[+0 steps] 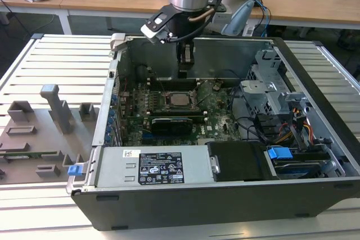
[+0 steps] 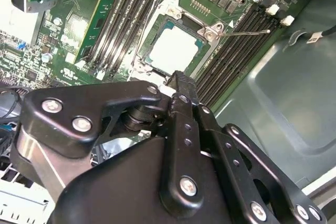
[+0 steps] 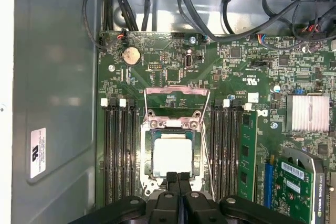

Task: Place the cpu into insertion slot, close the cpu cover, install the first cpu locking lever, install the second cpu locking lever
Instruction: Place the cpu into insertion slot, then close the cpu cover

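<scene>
Gripper (image 3: 178, 178) fingers are pressed together, holding nothing, just beside the cpu (image 3: 172, 156). Cpu lies flat, beside the open cpu cover (image 3: 173, 124), between memory slots (image 3: 119, 150) on the motherboard (image 3: 173, 66).

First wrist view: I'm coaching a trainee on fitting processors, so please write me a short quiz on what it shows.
1. True or false: the chip lies in the socket.
2. The hand is: A) wide open; B) shut, at the socket's edge; C) gripping a cable.
3. Name the long black parts that run along both sides of the socket.

Key: 1 true; 2 B; 3 memory slots.
</scene>
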Robot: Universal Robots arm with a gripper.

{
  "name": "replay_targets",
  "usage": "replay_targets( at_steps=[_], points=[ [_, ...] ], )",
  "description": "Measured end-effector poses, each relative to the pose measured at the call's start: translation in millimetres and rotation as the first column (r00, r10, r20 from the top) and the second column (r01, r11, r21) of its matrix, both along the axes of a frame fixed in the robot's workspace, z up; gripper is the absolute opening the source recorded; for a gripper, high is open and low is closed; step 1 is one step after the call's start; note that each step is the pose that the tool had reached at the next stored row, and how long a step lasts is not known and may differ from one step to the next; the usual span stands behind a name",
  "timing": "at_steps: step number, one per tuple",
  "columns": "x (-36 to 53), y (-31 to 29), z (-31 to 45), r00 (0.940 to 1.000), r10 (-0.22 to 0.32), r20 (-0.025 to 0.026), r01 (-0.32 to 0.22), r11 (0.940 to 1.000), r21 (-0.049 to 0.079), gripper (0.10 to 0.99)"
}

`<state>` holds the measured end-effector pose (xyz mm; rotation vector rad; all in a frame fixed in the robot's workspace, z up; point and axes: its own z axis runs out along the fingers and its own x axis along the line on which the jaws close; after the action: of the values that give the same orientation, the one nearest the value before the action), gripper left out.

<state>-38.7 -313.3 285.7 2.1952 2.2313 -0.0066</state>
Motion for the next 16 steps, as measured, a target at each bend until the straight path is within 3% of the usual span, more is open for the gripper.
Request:
replay_targets(
  at_steps=[6, 10, 16],
  points=[
    [0.6, 0.0, 0.4, 1.0, 0.0, -0.0001, 0.0, 1.0, 0.0, 0.106],
    [24.3, 0.3, 0.3, 1.0, 0.0, -0.0029, 0.0, 1.0, 0.0, 0.106],
    [66.9, 1.2, 0.3, 0.9999, 0.0, -0.0129, 0.0, 1.0, 0.0, 0.106]
  ],
)
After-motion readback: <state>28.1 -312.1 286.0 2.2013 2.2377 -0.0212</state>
